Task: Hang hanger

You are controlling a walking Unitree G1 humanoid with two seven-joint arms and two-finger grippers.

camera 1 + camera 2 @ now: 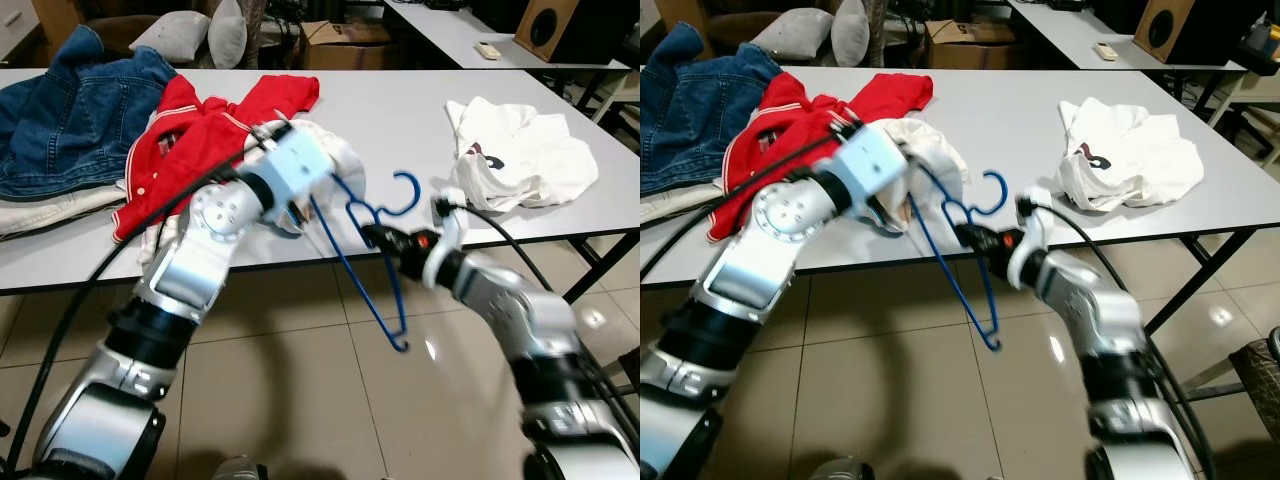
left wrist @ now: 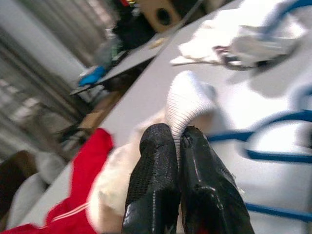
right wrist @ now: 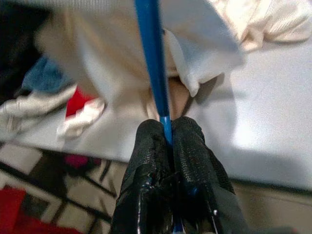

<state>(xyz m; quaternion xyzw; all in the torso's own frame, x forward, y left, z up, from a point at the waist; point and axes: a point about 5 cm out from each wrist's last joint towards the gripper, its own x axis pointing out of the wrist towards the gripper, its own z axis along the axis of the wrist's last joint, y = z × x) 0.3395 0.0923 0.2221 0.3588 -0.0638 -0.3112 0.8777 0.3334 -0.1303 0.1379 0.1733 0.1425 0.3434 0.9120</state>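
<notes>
Spreading across the scene is a long white table (image 1: pixel 400 110) on a floor of beige tiles (image 1: pixel 300 400). At the table's left end lies a blue denim jacket (image 1: pixel 70 110) over a pale folded cloth (image 1: pixel 50 210). Next to it sprawls a red garment (image 1: pixel 200 130) with white trim, and against that sits a cream-white garment (image 1: pixel 335 155) near the table's front edge. Further right, well apart, a white shirt (image 1: pixel 520 155) with a dark print lies crumpled. Behind the table stand grey cushions (image 1: pixel 200 35), a cardboard box (image 1: pixel 340 45), a second white table (image 1: pixel 470 40) bearing a remote control (image 1: pixel 487 50), and a wooden speaker (image 1: pixel 555 28).

From the lower left the left arm rises, bent at the elbow, its wrist over the table's front edge. The left gripper (image 2: pixel 179 141) is pinched tight on a ribbed fold of the cream-white garment.

From the lower right the right arm reaches forward and inward, stopping just short of the table edge. The right gripper (image 3: pixel 167 130) is clamped tight on a rod of the blue hanger (image 1: pixel 375 270). The hanger hangs tilted in the air between the two grippers, its hook (image 1: pixel 405 195) curling up over the table edge, its upper rod running toward the cream-white garment, its lower corner dangling above the tiles.
</notes>
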